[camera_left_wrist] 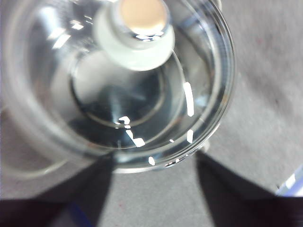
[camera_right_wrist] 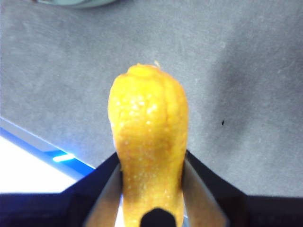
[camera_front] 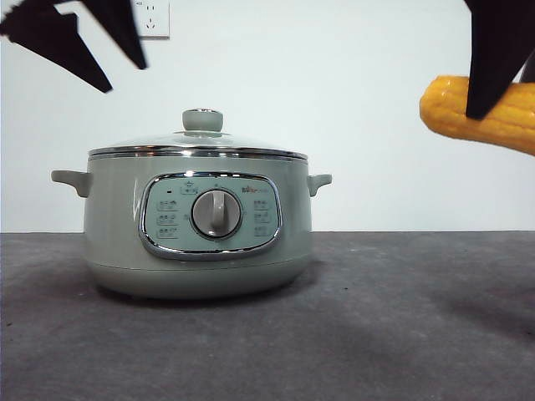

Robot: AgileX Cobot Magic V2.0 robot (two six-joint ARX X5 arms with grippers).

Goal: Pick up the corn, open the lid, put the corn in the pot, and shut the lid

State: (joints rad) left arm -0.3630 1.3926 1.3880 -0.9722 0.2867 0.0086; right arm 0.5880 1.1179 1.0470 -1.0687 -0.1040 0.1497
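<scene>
In the front view the pot (camera_front: 198, 234) stands on the dark grey tabletop (camera_front: 401, 334), left of centre in the frame, its control panel and silver dial (camera_front: 216, 213) facing the camera. The lid (camera_front: 199, 144) sits closed on the pot's rim, with the sage-green knob (camera_front: 203, 120) upright at its centre.

The right end effector (camera_front: 500, 63) enters from the upper right corner of the front view — its black jaws are clamped on the corn (camera_front: 481, 110), which hangs in the air near the right edge of the frame, well above the tabletop and apart from the pot. The corn lies roughly level, its rounded end pointing toward the pot. In the right wrist view the corn (camera_right_wrist: 147, 156) fills the centre between the right end effector (camera_right_wrist: 151, 189) jaws, pressed by them on both sides.

The left end effector (camera_front: 100, 50) shows as black tips in the upper left corner of the front view, above the pot and not touching it. In the left wrist view the left end effector (camera_left_wrist: 154, 189) — its jaws spread wide — looks down on the glass lid (camera_left_wrist: 142, 109) and its knob (camera_left_wrist: 136, 35).
</scene>
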